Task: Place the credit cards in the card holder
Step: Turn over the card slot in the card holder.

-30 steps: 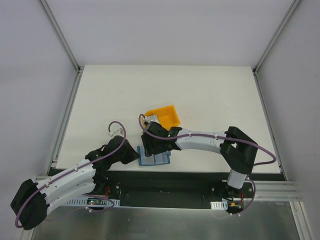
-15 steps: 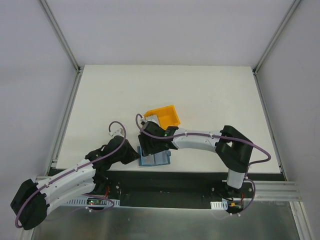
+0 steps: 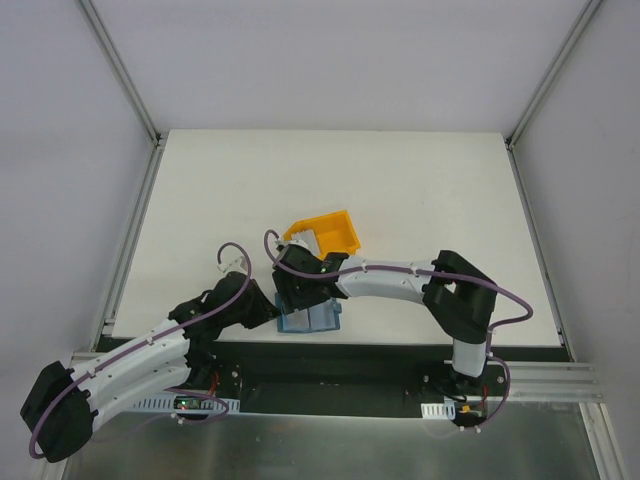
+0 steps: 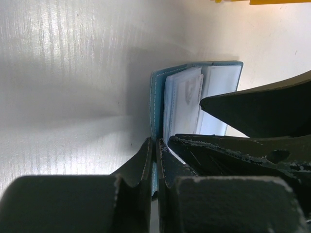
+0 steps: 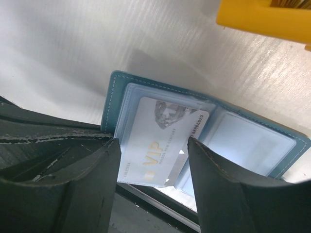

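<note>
The teal-blue card holder (image 3: 320, 320) lies open at the table's front edge, its clear pockets facing up (image 5: 252, 141). A pale VIP credit card (image 5: 160, 145) lies on its left pocket, its upper end seemingly under the clear sleeve and its lower end lying within the holder's edge. My right gripper (image 5: 154, 160) is open, hovering just over that card with one finger on each side. My left gripper (image 4: 155, 141) is shut on the card holder's left cover edge (image 4: 156, 97). In the top view the left gripper (image 3: 268, 308) and right gripper (image 3: 298, 298) crowd together over the card holder.
A yellow plastic bin (image 3: 325, 232) stands just behind the card holder and shows in the right wrist view (image 5: 267, 19). The table's dark front edge (image 5: 146, 206) runs right below the card holder. The right gripper's fingers (image 4: 252, 107) fill the right of the left wrist view.
My right gripper has shifted slightly left over the card holder. The left gripper and the card holder have stayed in place.
</note>
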You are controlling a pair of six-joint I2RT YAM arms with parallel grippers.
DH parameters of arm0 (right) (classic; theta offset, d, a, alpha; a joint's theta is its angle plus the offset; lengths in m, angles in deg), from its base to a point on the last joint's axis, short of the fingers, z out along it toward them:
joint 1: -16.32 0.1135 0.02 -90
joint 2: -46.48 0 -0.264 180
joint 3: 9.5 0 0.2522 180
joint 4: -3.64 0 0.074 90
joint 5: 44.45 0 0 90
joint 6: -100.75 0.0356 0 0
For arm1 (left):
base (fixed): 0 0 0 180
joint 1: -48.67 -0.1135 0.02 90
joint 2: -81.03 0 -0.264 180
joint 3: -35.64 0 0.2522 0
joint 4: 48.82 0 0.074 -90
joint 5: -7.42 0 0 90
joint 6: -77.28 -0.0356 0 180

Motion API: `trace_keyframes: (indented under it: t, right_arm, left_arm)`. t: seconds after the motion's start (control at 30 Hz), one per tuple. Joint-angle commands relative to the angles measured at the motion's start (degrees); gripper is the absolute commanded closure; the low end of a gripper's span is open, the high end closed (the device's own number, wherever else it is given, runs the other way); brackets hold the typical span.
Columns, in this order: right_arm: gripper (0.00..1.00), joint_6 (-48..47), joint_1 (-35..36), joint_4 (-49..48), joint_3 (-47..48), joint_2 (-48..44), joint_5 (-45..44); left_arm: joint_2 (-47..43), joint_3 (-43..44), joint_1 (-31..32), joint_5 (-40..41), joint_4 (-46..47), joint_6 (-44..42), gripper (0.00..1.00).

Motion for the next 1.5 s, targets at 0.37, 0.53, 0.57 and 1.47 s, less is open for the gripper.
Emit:
trace_keyframes:
  t: [0.37,0.53,0.57,1.47]
  right_arm:
    - [0.46,-2.6,2.6,10.1,5.1,-1.6,-9.4]
    - [0.44,-1.6,2.5,3.8,2.9,-3.0,-5.0]
    - [0.43,-1.2,2.5,2.3,2.4,-3.3,-4.2]
    - [0.49,-1.1,2.9,9.6,3.6,-3.7,-10.4]
  left_arm:
    - [-0.7,2.1,0.1,-0.5,0.5,-1.6,1.0]
    - [-0.9,2.0,0.0,-0.4,0.4,-1.5,1.0]
    - [-1.0,2.0,0.1,-0.5,0.5,-1.6,1.0]
    - [-4.0,2.0,0.1,0.1,0.5,-1.3,1.0]
